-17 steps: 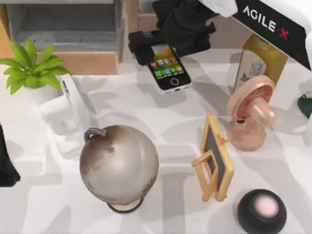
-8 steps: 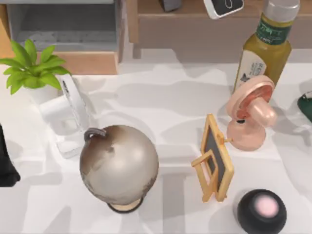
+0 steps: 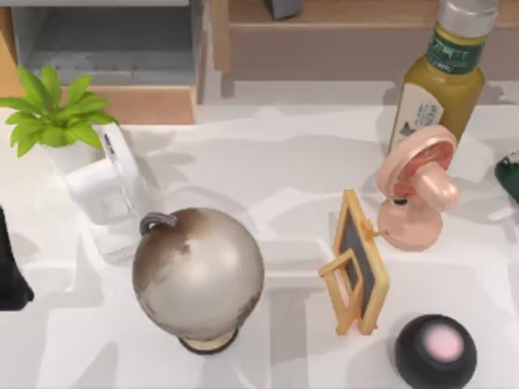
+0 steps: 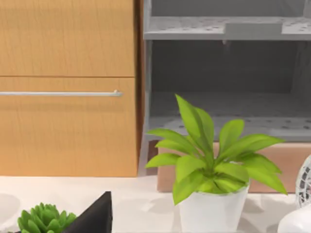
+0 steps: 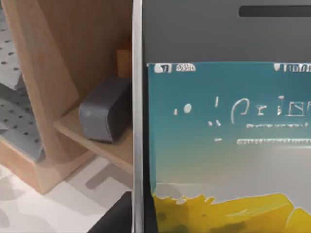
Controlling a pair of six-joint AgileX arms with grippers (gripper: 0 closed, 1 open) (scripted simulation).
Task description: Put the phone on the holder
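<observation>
The phone [image 5: 223,126] sits very close in the right wrist view, its silver edge upright and its lit teal-and-yellow screen facing the camera. It is held up beside a wooden shelf. A dark finger [image 5: 112,218] of my right gripper shows against the phone's lower edge, so the gripper is shut on it. The holder [image 3: 357,263], a small wooden easel with a dark panel and a front ledge, stands on the table right of centre with nothing on it. My left gripper [image 3: 10,271] is parked at the table's left edge.
A large globe [image 3: 199,271] stands left of the holder. A pink fan [image 3: 418,190] and an olive bottle [image 3: 438,85] are behind it, and a black round speaker [image 3: 435,348] is in front. A white fan [image 3: 109,194] and potted plant [image 3: 53,113] are at the left. Shelves [image 3: 324,32] line the back.
My right arm lifted the phone off the table's far middle and carried it up out of the top view. The table's other objects have not moved.
</observation>
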